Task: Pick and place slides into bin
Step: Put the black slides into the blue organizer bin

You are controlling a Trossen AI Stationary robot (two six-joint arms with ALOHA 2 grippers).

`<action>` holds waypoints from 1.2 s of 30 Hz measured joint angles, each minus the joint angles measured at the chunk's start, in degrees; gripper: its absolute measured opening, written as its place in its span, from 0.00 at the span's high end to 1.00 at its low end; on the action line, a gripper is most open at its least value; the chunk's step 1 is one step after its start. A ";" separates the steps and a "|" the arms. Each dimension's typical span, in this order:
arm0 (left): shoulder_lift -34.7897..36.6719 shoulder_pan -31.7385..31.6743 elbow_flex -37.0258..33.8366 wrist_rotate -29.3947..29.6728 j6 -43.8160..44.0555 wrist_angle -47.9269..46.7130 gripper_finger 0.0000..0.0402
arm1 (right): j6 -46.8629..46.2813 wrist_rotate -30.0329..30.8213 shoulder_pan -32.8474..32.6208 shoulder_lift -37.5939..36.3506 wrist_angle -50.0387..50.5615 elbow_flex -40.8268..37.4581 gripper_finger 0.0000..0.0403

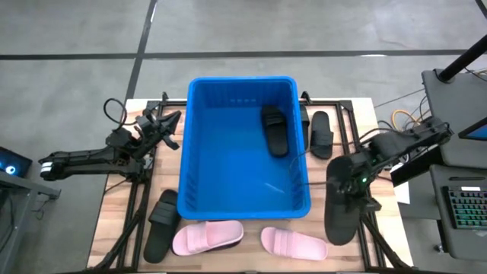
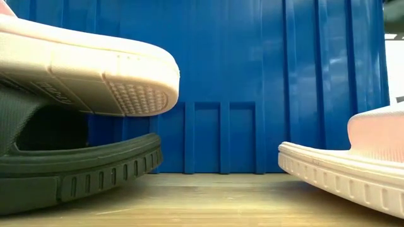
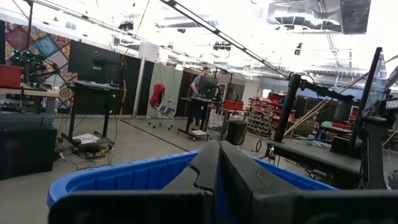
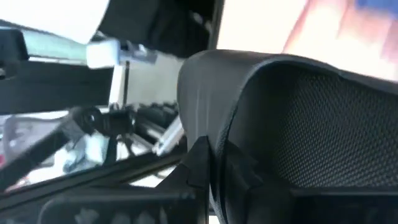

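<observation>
Right gripper (image 1: pixel 351 199) clamps a black slide (image 1: pixel 340 211) off the desk.
Left gripper (image 1: pixel 169 125) hovers, fingers closed, beside the blue bin (image 1: pixel 199 141).

A wooden table (image 1: pixel 114 205), a keyboard (image 1: pixel 466 207), a distant person (image 3: pixel 200 93).

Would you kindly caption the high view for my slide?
Right end effector grips a black slide beside the blue bin, which holds one black slide.

Two dark arms: matte black links, looped black cables at left arm (image 1: pixel 114 148); right arm (image 1: pixel 396 148) alike.
</observation>
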State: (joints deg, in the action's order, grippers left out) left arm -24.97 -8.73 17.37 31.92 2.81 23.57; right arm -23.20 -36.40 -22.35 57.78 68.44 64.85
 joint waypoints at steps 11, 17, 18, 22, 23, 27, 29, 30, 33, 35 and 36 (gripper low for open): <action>-0.11 0.07 0.00 -0.18 1.46 0.15 1.00 | 0.04 22.54 3.44 0.02 -0.38 17.11 0.97; -0.31 0.07 0.00 -0.33 1.47 2.87 1.00 | -0.59 33.42 6.19 0.07 -9.95 19.00 0.97; -0.44 0.07 0.00 -0.33 1.38 3.52 1.00 | -0.15 35.33 6.67 0.16 -12.42 18.98 0.97; -1.26 0.04 0.00 -0.37 1.38 7.43 1.00 | 3.64 43.48 8.69 1.03 -21.68 18.48 0.97; -1.62 0.04 0.00 -0.37 1.36 8.71 1.00 | 4.73 46.18 9.30 1.54 -23.42 18.48 0.97; -3.60 0.04 0.00 -0.91 1.36 15.56 1.00 | 6.87 59.85 11.87 3.95 -27.82 18.46 0.97; -5.02 0.04 0.00 -2.54 1.33 19.03 1.00 | 8.29 66.23 12.94 5.58 -28.69 18.43 0.97; -5.91 0.02 0.00 -3.74 1.34 20.73 1.00 | 9.33 69.04 13.51 6.52 -29.23 18.39 0.97; -9.50 0.02 0.23 -5.80 1.56 24.13 1.00 | 13.68 73.53 14.97 9.52 -31.94 18.37 0.97; -11.99 0.02 1.18 -6.78 3.14 24.27 0.98 | 16.30 73.50 16.04 11.58 -34.95 18.37 0.97; -13.39 0.02 1.95 -7.50 4.10 24.37 0.97 | 17.35 73.47 16.30 12.67 -36.27 18.37 0.97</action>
State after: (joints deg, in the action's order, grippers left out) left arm -38.37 -8.71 19.31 24.42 6.91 47.95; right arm -5.85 37.07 -6.05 70.45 32.17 83.22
